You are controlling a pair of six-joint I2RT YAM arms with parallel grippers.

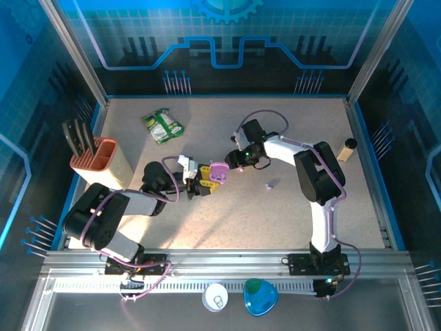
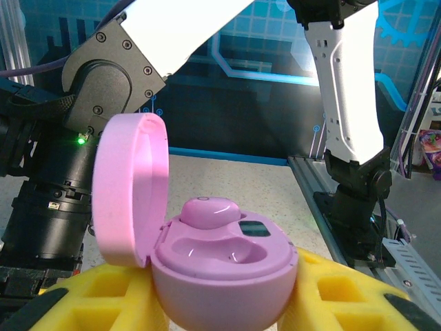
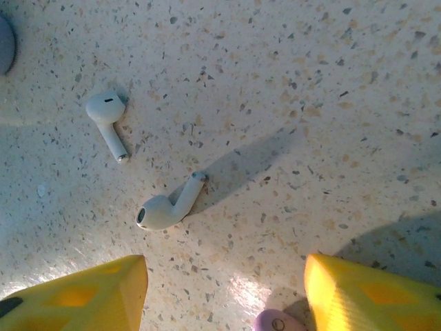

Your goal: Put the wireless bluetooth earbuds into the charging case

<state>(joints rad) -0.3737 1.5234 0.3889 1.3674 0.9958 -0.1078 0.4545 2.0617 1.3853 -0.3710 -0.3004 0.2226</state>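
Observation:
My left gripper (image 2: 224,286) is shut on the open pink charging case (image 2: 227,269), one yellow finger (image 2: 103,289) on each side of its body. The lid (image 2: 127,186) stands up at the left. One pink earbud (image 2: 210,210) sits in the far slot and the near slot is bare. From above, the case (image 1: 218,171) hangs mid-table with my right gripper (image 1: 236,161) just to its right. My right gripper (image 3: 226,269) is open over the tabletop. A lavender bud (image 3: 275,321) shows beside its right finger (image 3: 358,289). Two white earbuds (image 3: 165,207) (image 3: 107,114) lie beyond. Another lavender bud (image 1: 270,185) lies on the table.
An orange-and-cream holder with dark handles (image 1: 100,162) stands at the left edge. A green packet (image 1: 162,126) lies at the back. A small brown cylinder (image 1: 349,149) stands at the right. A white disc (image 1: 216,298) and a blue case (image 1: 260,296) rest near the front rail.

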